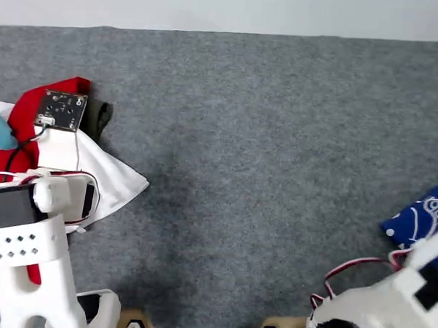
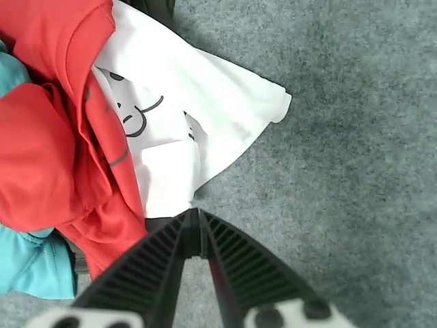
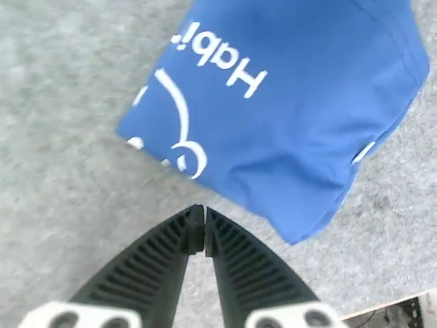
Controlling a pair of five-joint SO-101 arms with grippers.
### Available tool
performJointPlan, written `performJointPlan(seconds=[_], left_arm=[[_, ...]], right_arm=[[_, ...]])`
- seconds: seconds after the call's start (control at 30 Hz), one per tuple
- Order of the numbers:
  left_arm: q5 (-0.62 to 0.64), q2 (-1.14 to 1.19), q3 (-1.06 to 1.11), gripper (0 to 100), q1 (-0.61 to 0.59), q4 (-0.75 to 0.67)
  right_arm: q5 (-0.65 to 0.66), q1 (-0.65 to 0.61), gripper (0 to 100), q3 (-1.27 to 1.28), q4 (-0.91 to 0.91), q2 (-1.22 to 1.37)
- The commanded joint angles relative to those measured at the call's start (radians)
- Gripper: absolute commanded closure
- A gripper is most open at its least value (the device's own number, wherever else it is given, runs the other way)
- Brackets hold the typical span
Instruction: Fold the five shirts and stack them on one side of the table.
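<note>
The left pincer (image 2: 198, 214) was pressed together, empty, just beside the white shirt (image 2: 205, 102). The right pincer (image 3: 205, 212) was likewise, near the blue shirt (image 3: 293, 102).

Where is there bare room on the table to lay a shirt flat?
The table is bare across its middle, between the white shirt and the blue shirt. It is crowded around the red shirt by the left gripper.

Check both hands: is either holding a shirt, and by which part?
Nothing visibly held. Left hand is shut at the edge of the white shirt; right hand is shut just short of the blue shirt.
</note>
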Motion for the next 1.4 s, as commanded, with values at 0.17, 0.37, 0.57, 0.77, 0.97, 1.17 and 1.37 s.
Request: performJointPlan(seconds=[0.17, 0.37, 0.57, 0.77, 0.97, 1.17, 1.37], left_arm=[[-0.049, -0.011, -0.007, 100, -0.080, -0.002], [-0.164, 0.034, -0.010, 96, -0.344, -0.037], [-0.381, 0.196, -0.008, 88, -0.545, -0.160], [-0.414, 0.308, -0.008, 76, -0.582, -0.333], [-0.411, 0.453, 0.001, 73, -0.516, -0.450], [-0.410, 0.712, -0.021, 84, -0.460, -0.552], [-0.407, 0.684, -0.199, 100, -0.376, -0.371]], right_arm=[[0.031, -0.099, 99.0, 0.434, 0.038, -0.542], [0.063, -0.223, 98.9, 0.760, 0.036, -0.926], [0.060, -0.242, 98.7, 0.982, 0.038, -1.082], [0.005, -0.242, 98.7, 1.062, 0.038, -1.107], [0.005, -0.243, 98.7, 1.059, 0.039, -1.113], [0.006, -0.242, 98.7, 1.057, 0.041, -1.115], [0.006, -0.245, 98.7, 1.057, 0.038, -1.115]])
